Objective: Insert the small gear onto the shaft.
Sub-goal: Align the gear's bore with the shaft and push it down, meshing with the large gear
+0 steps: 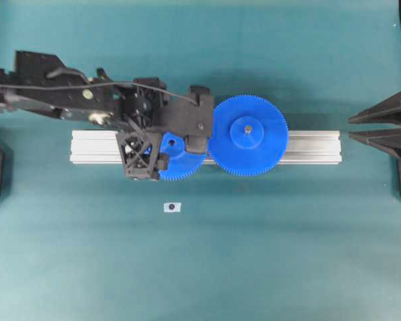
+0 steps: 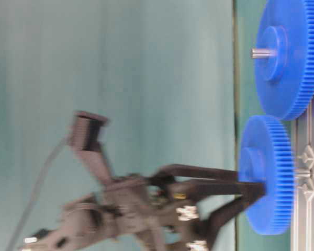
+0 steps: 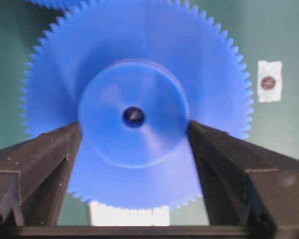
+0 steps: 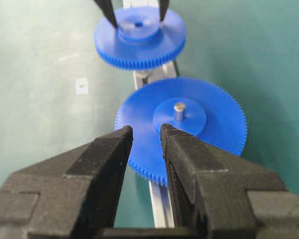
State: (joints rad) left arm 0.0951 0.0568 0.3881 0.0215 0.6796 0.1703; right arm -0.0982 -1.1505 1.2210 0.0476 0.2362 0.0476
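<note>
The left gripper (image 3: 134, 149) grasps the small gear (image 3: 134, 109) by its raised hub, one finger on each side, over the grooved rail (image 1: 307, 147) and clear of the larger gear (image 1: 248, 136). The shaft (image 3: 134, 116) shows inside the centre hole (seating depth unclear). The right gripper (image 4: 147, 134) hangs apart, its jaws narrowly parted and empty.

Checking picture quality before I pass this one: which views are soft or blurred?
Table-level view: rotated sideways, left tool and arm blurred. Left wrist view: small gear slightly soft, fingers dark. Right wrist view: right tool near and fairly sharp, large gear about as sharp. Overhead view: even light, soft shadows.
</note>
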